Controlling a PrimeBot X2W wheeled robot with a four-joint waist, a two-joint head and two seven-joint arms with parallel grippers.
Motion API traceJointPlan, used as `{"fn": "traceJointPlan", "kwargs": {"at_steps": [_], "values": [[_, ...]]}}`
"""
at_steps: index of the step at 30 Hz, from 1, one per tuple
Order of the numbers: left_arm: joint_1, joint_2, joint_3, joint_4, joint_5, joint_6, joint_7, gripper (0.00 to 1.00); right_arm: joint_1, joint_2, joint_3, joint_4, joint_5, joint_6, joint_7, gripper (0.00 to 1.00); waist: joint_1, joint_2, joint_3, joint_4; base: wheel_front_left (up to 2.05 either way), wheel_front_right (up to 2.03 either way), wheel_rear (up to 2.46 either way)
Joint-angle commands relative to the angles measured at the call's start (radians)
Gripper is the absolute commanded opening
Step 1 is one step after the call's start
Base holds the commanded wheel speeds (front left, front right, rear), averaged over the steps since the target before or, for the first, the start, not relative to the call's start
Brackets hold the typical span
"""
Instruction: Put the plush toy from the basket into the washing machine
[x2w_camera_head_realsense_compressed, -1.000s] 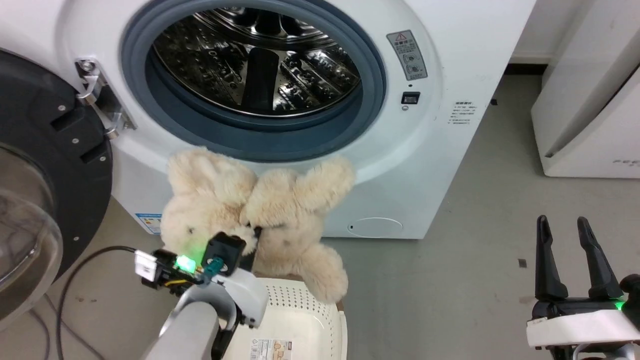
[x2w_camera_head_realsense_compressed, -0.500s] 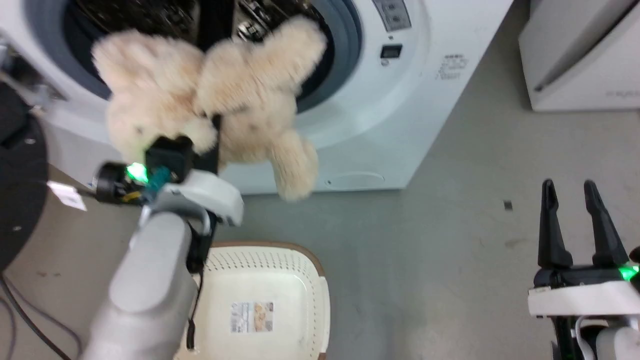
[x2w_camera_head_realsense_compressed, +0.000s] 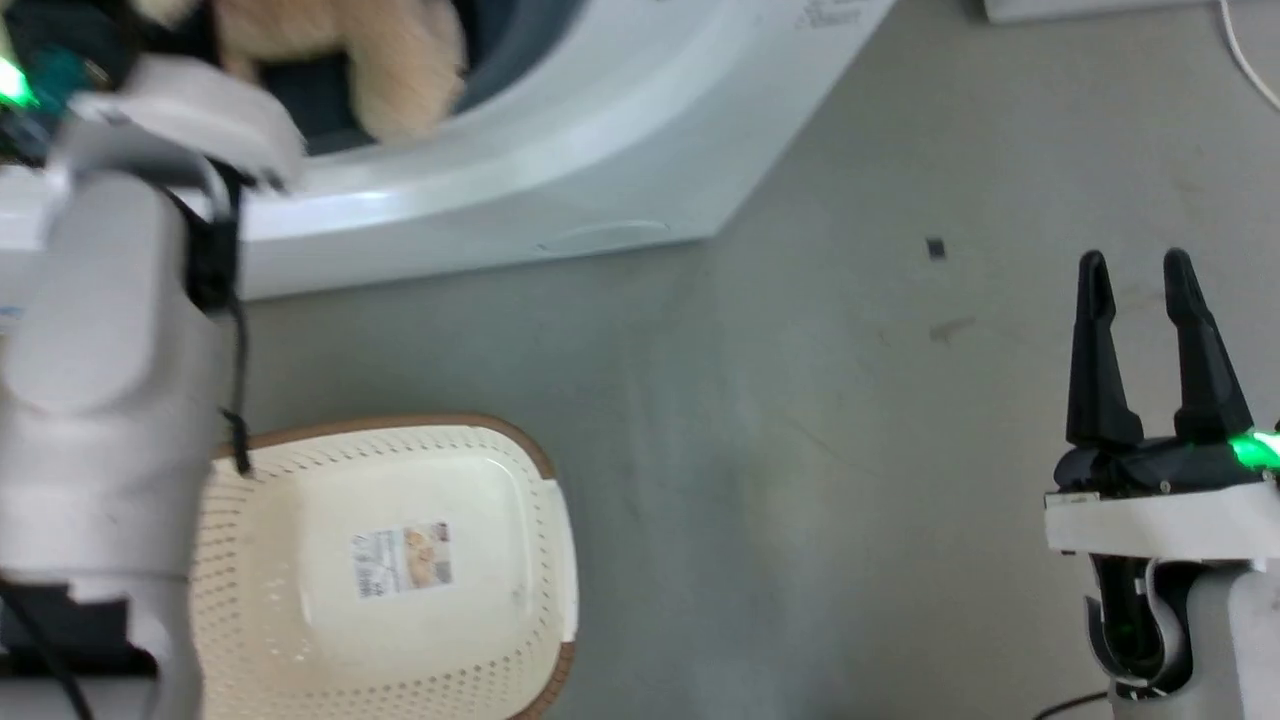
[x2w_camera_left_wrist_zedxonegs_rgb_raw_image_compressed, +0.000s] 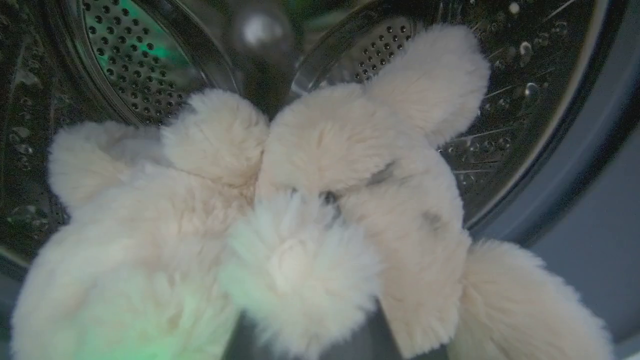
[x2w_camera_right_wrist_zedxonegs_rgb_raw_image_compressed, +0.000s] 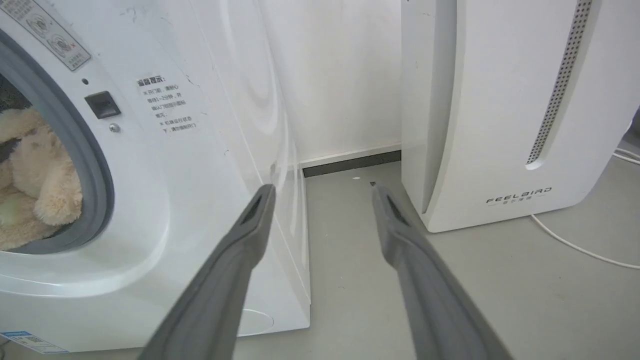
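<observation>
The cream plush toy (x2w_camera_left_wrist_zedxonegs_rgb_raw_image_compressed: 320, 200) hangs at the mouth of the washing machine (x2w_camera_head_realsense_compressed: 520, 170), its limbs over the grey-blue gasket (x2w_camera_right_wrist_zedxonegs_rgb_raw_image_compressed: 95, 190) and its upper part before the perforated steel drum (x2w_camera_left_wrist_zedxonegs_rgb_raw_image_compressed: 130, 60). My left gripper is shut on the toy, its fingers buried in the fur; the pale left forearm (x2w_camera_head_realsense_compressed: 110, 300) reaches up to it. One furry leg (x2w_camera_head_realsense_compressed: 400, 70) shows at the head view's top, and the toy (x2w_camera_right_wrist_zedxonegs_rgb_raw_image_compressed: 40, 185) also shows inside the opening. The basket (x2w_camera_head_realsense_compressed: 530, 460) stands empty on the floor below. My right gripper (x2w_camera_head_realsense_compressed: 1138, 262) is open and holds nothing.
A white slanted appliance (x2w_camera_right_wrist_zedxonegs_rgb_raw_image_compressed: 500, 100) stands right of the washing machine, with a narrow gap of grey floor (x2w_camera_right_wrist_zedxonegs_rgb_raw_image_compressed: 340, 210) between them. A white cord (x2w_camera_right_wrist_zedxonegs_rgb_raw_image_compressed: 575, 245) lies on the floor by it. Bare grey floor (x2w_camera_head_realsense_compressed: 800, 450) spreads between basket and right gripper.
The left arm has carried the plush toy up from in front of the machine into the door opening. The head camera has tilted down, so the basket shows higher. The right gripper stays open.
</observation>
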Motion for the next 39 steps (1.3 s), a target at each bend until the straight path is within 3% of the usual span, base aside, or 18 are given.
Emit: {"fn": "traceJointPlan", "kwargs": {"at_steps": [1,10,19,20,21,28,39], "values": [[-0.039,0.013,0.008,0.005,0.007,-0.006,-0.006,0.0,-0.02,0.0,0.004,-0.006,0.012,-0.001,-0.004,1.0,-0.0001,-0.0001,0.073,-0.066,0.0,0.0,0.0],[-0.273,0.095,0.061,0.109,0.02,0.005,-0.006,0.0,-0.052,0.0,0.031,-0.018,0.06,-0.001,-0.004,1.0,-0.0001,-0.0001,0.179,-0.147,0.0,0.0,0.0],[-0.366,0.128,0.086,0.209,0.021,0.021,-0.006,0.0,-0.068,0.0,0.041,-0.021,0.068,-0.001,-0.004,1.0,-0.0001,-0.0001,0.209,-0.159,0.0,0.0,0.0],[-0.361,0.126,0.087,0.229,0.018,0.02,-0.006,0.84,-0.069,0.0,0.039,-0.02,0.067,-0.001,-0.004,1.0,-0.0001,-0.0001,0.206,-0.157,0.0,0.0,0.0],[-0.358,0.122,0.09,0.243,0.014,0.019,-0.006,1.0,-0.069,0.0,0.038,-0.017,0.065,-0.001,-0.004,1.0,-0.0001,-0.0001,0.201,-0.153,0.0,0.0,0.0],[-0.293,0.099,0.095,0.241,0.009,0.016,-0.006,1.0,-0.059,0.0,0.025,-0.004,0.045,-0.001,-0.004,1.0,-0.0001,-0.0001,0.149,-0.116,0.0,0.0,0.0],[-0.05,0.004,0.08,0.116,0.026,0.024,-0.006,1.0,-0.029,0.0,0.004,0.009,-0.006,-0.001,-0.004,1.0,-0.0001,-0.0001,-0.001,-0.027,0.0,0.0,0.0]]}}
